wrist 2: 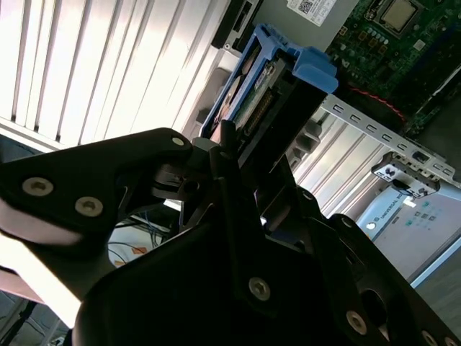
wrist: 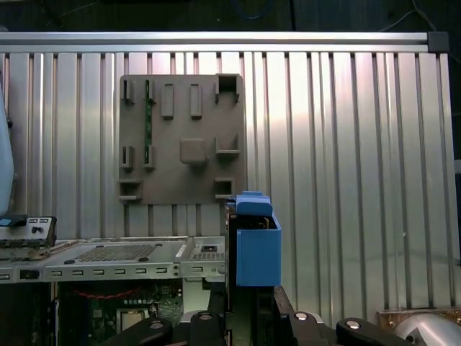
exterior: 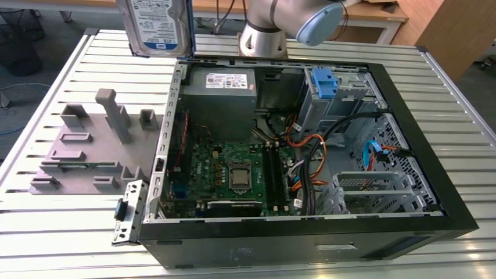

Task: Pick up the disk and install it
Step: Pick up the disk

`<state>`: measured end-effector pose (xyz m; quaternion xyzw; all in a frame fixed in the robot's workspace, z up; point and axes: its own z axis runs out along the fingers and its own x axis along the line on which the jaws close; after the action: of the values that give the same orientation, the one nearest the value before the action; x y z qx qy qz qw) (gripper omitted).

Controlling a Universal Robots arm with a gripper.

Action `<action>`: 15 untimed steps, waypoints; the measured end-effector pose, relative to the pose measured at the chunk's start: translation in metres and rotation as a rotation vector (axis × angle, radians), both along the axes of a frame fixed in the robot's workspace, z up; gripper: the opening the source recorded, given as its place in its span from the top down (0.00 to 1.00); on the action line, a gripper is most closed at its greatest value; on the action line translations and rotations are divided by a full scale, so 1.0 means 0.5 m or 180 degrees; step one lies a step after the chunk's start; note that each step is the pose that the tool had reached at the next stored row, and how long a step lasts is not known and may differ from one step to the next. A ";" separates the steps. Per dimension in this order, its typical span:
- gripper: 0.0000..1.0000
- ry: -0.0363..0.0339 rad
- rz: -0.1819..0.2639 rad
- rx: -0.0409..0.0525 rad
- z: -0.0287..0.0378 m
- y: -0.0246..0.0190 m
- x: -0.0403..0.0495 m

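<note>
The disk (exterior: 159, 26), a silver drive with a white-and-blue label in a blue carrier, hangs upright in the air. It is above the table's far side, just outside the far-left corner of the open computer case (exterior: 434, 192). In the second wrist view my gripper (wrist 2: 229, 144) is shut on the disk (wrist 2: 270, 86), whose blue carrier sticks out past the black fingers (wrist 2: 216, 155). In the first wrist view the blue end of the disk (wrist: 257, 249) stands up from the gripper (wrist: 248, 313), above the edge of the case (wrist: 130, 254).
A grey fixture plate (exterior: 85, 151) with upright pegs lies on the slatted table (exterior: 62, 232) left of the case. Inside the case are a grey power supply (exterior: 220, 87), a motherboard (exterior: 232, 174), cables (exterior: 310, 157) and a blue bracket (exterior: 326, 81). The robot's base (exterior: 262, 40) stands behind.
</note>
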<state>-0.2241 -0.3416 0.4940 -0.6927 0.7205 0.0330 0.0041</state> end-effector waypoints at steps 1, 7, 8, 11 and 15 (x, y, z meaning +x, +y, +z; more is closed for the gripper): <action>0.65 0.0000 0.0000 0.0000 0.000 0.0000 0.003; 0.65 0.0000 0.0000 0.0000 0.000 0.0000 0.023; 0.65 0.0000 0.0000 0.0000 0.000 0.0000 0.026; 0.65 0.0000 0.0000 0.0000 0.000 0.0000 0.038; 0.65 0.0000 0.0000 0.0000 0.000 0.0000 0.053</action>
<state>-0.1974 -0.3416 0.4940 -0.6927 0.7205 0.0330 0.0041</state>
